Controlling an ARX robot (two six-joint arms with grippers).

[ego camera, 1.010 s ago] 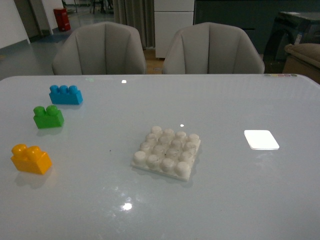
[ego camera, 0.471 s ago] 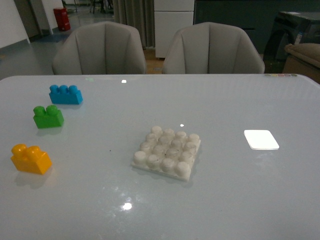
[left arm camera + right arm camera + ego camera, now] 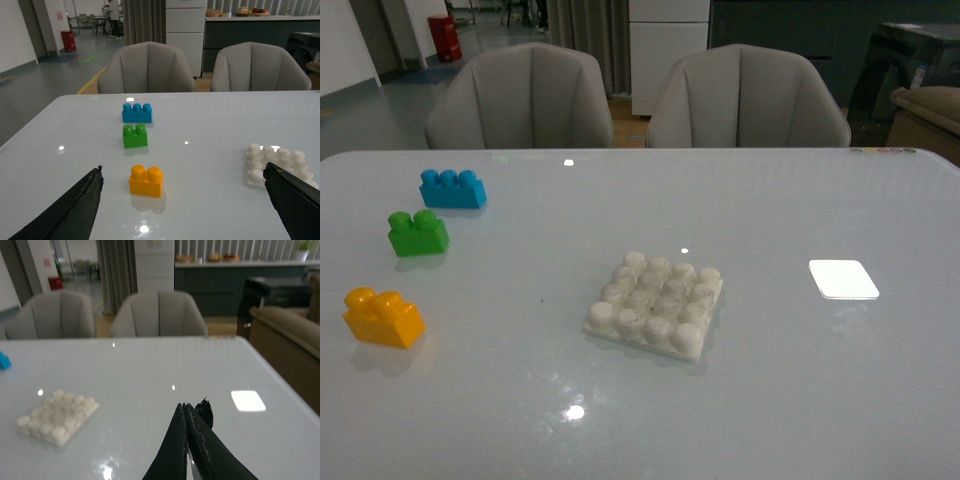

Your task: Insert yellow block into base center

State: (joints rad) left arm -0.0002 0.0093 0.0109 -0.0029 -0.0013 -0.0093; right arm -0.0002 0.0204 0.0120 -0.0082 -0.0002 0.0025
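Nothing done yet: yellow block (image 3: 383, 317) sits untouched, well apart from the base (image 3: 655, 304); left hand (image 3: 182, 172) wide, right hand (image 3: 183, 407) pinched together, empty.

No readable text (or numbers)

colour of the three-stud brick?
The three-stud brick is blue; clearest in the left wrist view.

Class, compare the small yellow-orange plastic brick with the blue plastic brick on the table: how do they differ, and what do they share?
The yellow-orange plastic brick has two studs; the blue plastic brick has three and is longer. In the front view the yellow one lies nearest the camera, the blue one farthest, the green brick between. Both stand studs-up on the table.
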